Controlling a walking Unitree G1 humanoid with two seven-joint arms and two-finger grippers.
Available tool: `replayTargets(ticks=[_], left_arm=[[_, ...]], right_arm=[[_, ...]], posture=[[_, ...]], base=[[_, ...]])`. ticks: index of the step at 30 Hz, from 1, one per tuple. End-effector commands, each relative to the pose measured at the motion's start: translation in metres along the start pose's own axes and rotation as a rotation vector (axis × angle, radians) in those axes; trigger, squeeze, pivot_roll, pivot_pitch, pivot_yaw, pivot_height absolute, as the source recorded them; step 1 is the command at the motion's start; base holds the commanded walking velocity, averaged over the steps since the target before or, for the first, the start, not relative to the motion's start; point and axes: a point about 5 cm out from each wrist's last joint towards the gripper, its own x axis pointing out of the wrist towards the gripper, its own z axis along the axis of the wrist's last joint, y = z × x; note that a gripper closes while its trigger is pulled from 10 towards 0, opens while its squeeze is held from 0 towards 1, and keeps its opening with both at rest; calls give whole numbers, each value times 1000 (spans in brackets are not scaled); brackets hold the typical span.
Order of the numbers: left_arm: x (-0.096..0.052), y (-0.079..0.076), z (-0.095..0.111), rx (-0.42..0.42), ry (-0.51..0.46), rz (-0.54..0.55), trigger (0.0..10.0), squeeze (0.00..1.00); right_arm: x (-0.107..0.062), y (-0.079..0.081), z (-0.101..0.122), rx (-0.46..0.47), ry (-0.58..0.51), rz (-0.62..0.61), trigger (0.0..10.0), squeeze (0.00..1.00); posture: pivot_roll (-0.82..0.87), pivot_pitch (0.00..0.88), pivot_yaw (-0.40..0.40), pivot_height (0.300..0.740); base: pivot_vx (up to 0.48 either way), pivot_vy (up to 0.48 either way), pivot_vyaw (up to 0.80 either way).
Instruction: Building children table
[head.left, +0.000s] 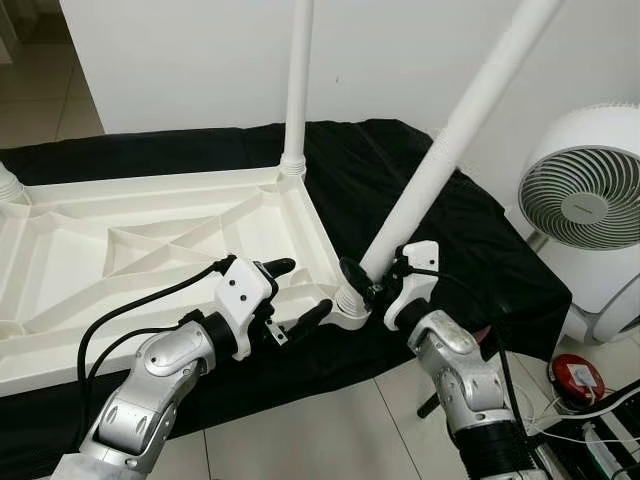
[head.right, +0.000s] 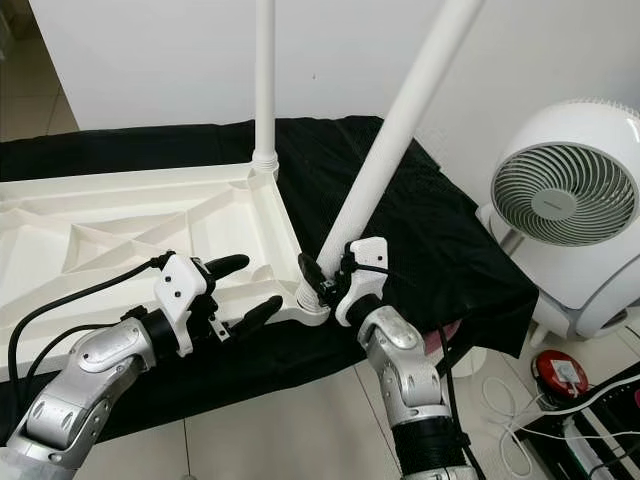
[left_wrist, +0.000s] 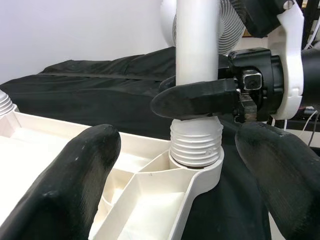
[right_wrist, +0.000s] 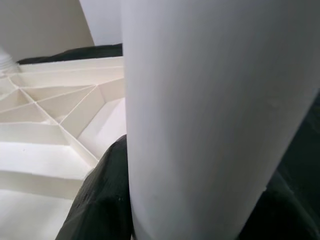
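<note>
A white plastic tabletop (head.left: 120, 250) lies upside down on a black cloth (head.left: 400, 180), ribs upward. One white leg (head.left: 297, 90) stands upright in the far right corner socket. A second white leg (head.left: 450, 140) leans to the right, its threaded end in the near right corner socket (left_wrist: 197, 150). My right gripper (head.left: 372, 280) is shut on this leaning leg just above the socket. My left gripper (head.left: 295, 292) is open over the tabletop's near right corner, fingers (left_wrist: 75, 175) apart, their tips short of the socket.
A white round fan (head.left: 585, 210) stands on the floor to the right. A red and white device (head.left: 572, 375) and cables lie on the tiles at the lower right. A white wall runs behind the cloth.
</note>
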Motion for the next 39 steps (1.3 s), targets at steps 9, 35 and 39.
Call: replayTargets(ticks=[9, 35, 39], left_arm=[[-1, -1, 1, -7, 5, -4, 10000, 0], [-3, 0, 2, -9, 2, -4, 10000, 0], [-3, 0, 2, -8, 2, -7, 10000, 0]], right_arm=[[-2, -3, -30, -67, 236, 52, 10000, 0], [-26, 13, -41, -177, 125, 133, 10000, 0], [-28, 11, -43, -194, 122, 126, 10000, 0]], posture=[[27, 25, -63, 740], [22, 8, -58, 740], [22, 8, -58, 740]], base=[[0, 0, 0], [0, 0, 0], [0, 0, 0]])
